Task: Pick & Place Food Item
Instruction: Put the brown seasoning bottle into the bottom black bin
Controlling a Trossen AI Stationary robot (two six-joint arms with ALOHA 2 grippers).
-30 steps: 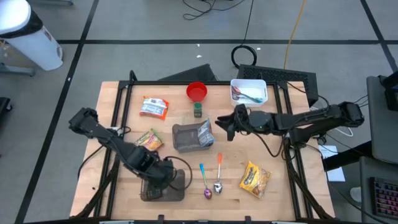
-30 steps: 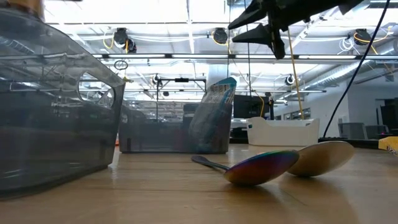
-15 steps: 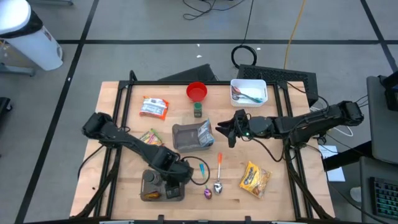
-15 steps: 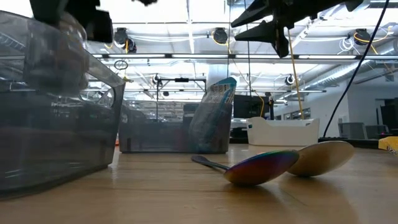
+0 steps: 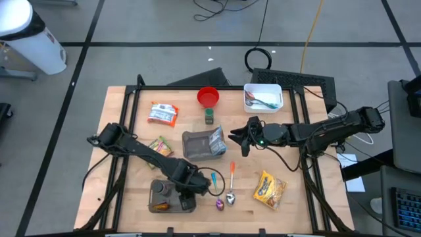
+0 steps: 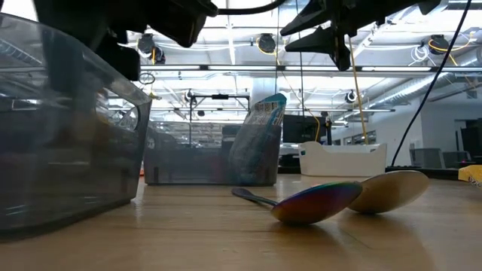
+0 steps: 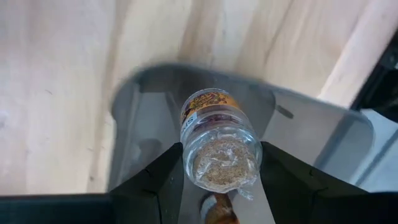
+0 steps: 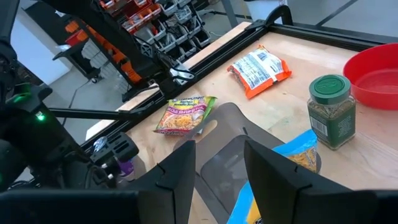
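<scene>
From above, the left gripper point(image 5: 186, 186) sits over the near grey bin point(image 5: 158, 205) at the table's front edge, while the right gripper point(image 5: 241, 137) hovers in the air beside the middle grey bin point(image 5: 191, 146), which already holds a blue packet point(image 5: 216, 139). Packets of food lie loose on the table: a green noodle packet point(image 5: 158, 147), an orange-edged packet point(image 5: 162, 113) and a yellow packet point(image 5: 270, 187). The low view shows two spoons point(image 6: 324, 200) lying on the wood between the bins and the white tray point(image 6: 343, 159). The left wrist view shows the fingers point(image 7: 155, 180) pinching a clear spice jar point(image 7: 219, 142) above the near bin, so this placement looks nearly done but unreleased. The right wrist view shows that gripper's fingers point(image 8: 177, 171) apart and holding nothing, above the middle bin near a green-lidded jar point(image 8: 329, 111).
</scene>
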